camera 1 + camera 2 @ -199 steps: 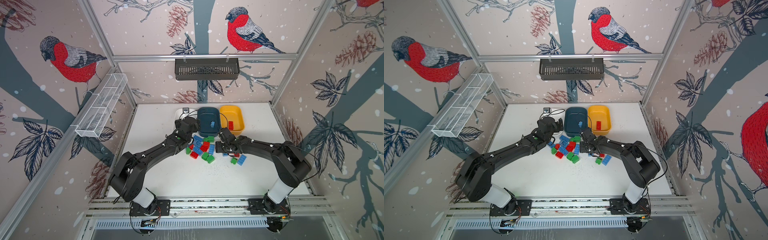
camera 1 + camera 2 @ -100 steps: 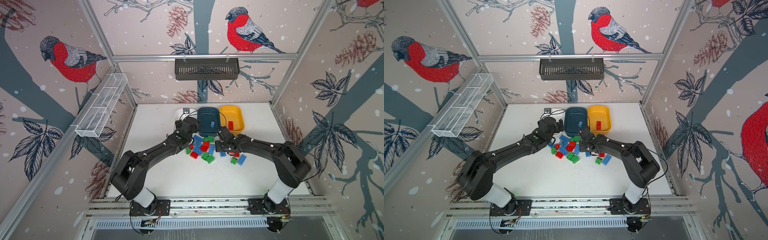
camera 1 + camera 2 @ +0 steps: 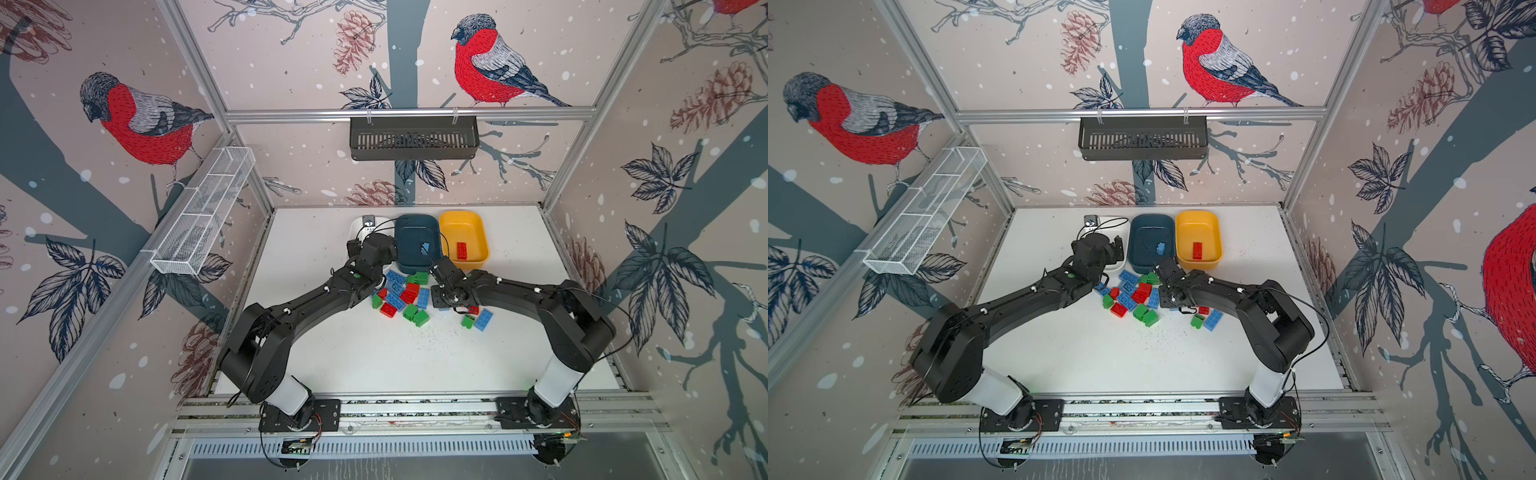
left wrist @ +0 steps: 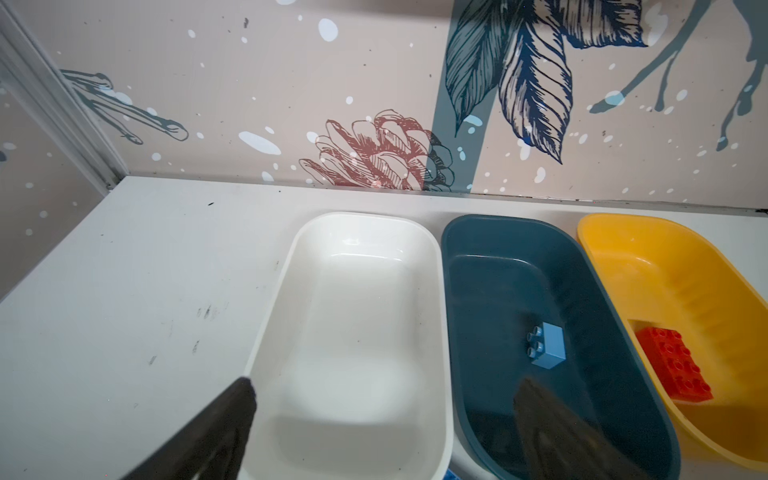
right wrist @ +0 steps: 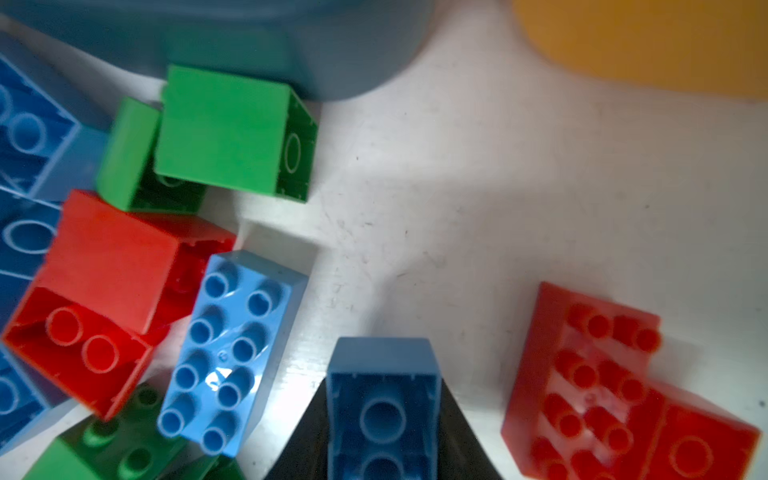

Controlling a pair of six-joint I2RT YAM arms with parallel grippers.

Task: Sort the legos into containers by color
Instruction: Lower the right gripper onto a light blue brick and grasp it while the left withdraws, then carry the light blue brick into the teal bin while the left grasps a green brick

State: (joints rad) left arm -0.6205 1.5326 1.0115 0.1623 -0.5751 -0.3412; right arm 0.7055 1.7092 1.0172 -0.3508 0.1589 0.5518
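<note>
Right gripper (image 5: 382, 399) is clamped on a small blue brick (image 5: 382, 361) — the dark teal tub (image 5: 353, 50) sits just ahead of it, past two green bricks (image 5: 224, 133), so probably a short forward carry.

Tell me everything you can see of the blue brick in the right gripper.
The blue brick is light blue, glossy plastic, oblong, turned so its hollow underside with round tubes faces the wrist camera. The right gripper has its black jaws shut on the brick's two long sides. Whether it touches the white table below cannot be told.
</note>
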